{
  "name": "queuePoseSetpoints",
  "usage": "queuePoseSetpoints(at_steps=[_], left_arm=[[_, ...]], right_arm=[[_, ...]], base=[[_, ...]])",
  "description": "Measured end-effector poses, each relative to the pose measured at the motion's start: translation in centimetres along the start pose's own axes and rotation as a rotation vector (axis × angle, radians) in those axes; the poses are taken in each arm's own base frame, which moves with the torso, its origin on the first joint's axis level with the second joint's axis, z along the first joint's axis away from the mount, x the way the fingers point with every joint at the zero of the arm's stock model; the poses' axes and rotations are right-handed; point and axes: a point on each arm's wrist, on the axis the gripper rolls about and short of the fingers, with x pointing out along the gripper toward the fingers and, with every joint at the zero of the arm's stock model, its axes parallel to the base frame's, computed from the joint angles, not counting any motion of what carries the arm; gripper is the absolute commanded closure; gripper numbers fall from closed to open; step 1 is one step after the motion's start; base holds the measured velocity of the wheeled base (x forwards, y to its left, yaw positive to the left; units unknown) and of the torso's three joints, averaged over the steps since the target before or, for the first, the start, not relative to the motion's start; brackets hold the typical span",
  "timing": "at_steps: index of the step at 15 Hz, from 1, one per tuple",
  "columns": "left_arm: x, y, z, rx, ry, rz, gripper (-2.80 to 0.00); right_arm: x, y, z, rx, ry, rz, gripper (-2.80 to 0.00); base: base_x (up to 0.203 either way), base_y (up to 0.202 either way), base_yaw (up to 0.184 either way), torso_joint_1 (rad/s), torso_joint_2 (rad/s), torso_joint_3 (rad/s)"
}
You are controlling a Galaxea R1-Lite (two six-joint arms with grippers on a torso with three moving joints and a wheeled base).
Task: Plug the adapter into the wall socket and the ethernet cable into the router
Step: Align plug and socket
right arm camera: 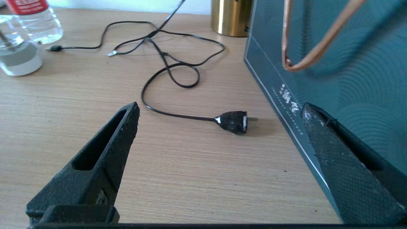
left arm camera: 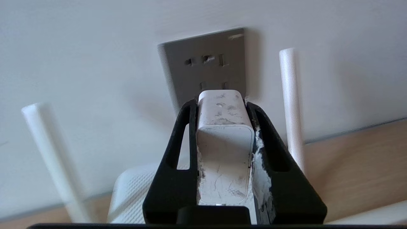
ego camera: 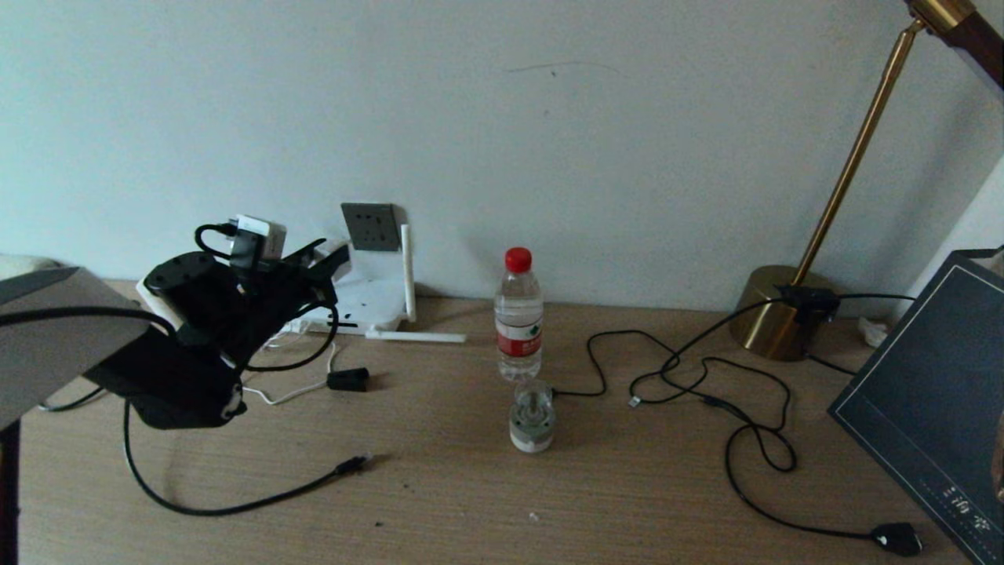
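My left gripper [left arm camera: 220, 103] is shut on the adapter [left arm camera: 224, 140], a scuffed white cube clamped between both black fingers. Its front end points at the lower part of the dark grey wall socket [left arm camera: 206, 68], close to the plate; the prongs are hidden. In the head view the left gripper [ego camera: 333, 257] hangs above the white router [ego camera: 369, 302], just left of the wall socket [ego camera: 369, 227]. The ethernet cable [ego camera: 235, 506] curves over the table with its small connector [ego camera: 353, 464] lying free. My right gripper [right arm camera: 220, 107] is open and holds nothing, well above the table at the right.
One router antenna [ego camera: 406, 271] stands upright, another [ego camera: 416, 337] lies flat. A small black block [ego camera: 347, 380] sits on a white cord. A water bottle [ego camera: 518, 314], a glass jar [ego camera: 532, 416], a brass lamp [ego camera: 776, 314], a chunky black plug [right arm camera: 233, 121] and a dark box [ego camera: 933, 408] occupy the middle and right.
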Motion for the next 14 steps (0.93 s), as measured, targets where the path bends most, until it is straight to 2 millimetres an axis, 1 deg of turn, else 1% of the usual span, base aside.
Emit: queuePoseSetpoints(at_steps=[3,7,11,14], left_arm=[[1.6,-0.6,-0.2,-0.006,-0.041,-0.001,0.00],[3.8,-1.3,-0.1,-0.054,-0.095,0.055,0.00],[4.4,-1.8,-1.1,-0.083,-0.089,0.059,0.00],[4.8,-1.5,-1.4,-0.111,-0.095,0.087,0.00]], right_arm=[[0.0,0.0,0.0,0.000,0.000,0.000,-2.80],[0.0,0.0,0.0,0.000,0.000,0.000,-2.80],[0.0,0.0,0.0,0.000,0.000,0.000,-2.80],[0.0,0.0,0.0,0.000,0.000,0.000,-2.80]], base=[[0.000,0.000,0.000,0.000,0.00,0.000],[0.000,0.000,0.000,0.000,0.00,0.000],[0.000,0.000,0.000,0.000,0.00,0.000],[0.000,0.000,0.000,0.000,0.00,0.000]])
